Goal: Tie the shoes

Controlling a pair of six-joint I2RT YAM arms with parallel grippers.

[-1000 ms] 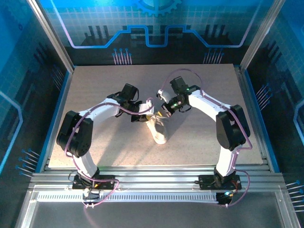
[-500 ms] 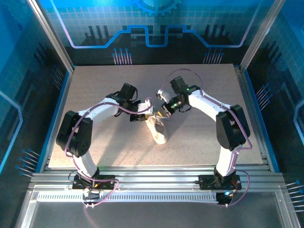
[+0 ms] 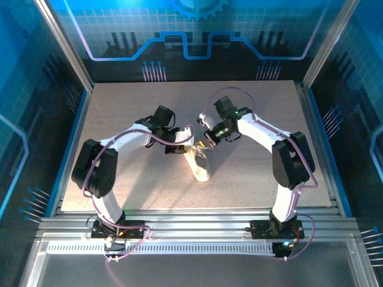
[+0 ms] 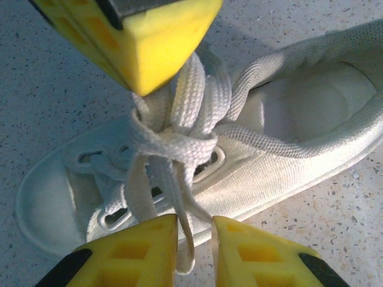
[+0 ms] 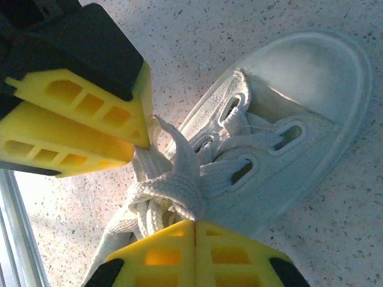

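The small white sneaker [image 3: 200,165] lies mid-table, toe toward the far edge. Its laces [image 4: 173,140] are bunched into a knot over the tongue. My left gripper [image 3: 181,147] sits at the shoe's left side; in the left wrist view its fingertips [image 4: 195,224] stand narrowly apart, with a thin lace strand [image 4: 182,251] hanging between them. My right gripper [image 3: 207,142] is at the shoe's right side, its jaws [image 5: 195,226] pressed together on the lace knot [image 5: 170,191]. Each wrist view shows the other gripper's yellow fingers [image 4: 149,54] opposite, touching the laces.
The speckled tabletop [image 3: 119,113] has free room all round the shoe [image 5: 311,113]. Blue patterned walls enclose the back and sides. An aluminium rail [image 3: 191,230] runs along the near edge by the arm bases.
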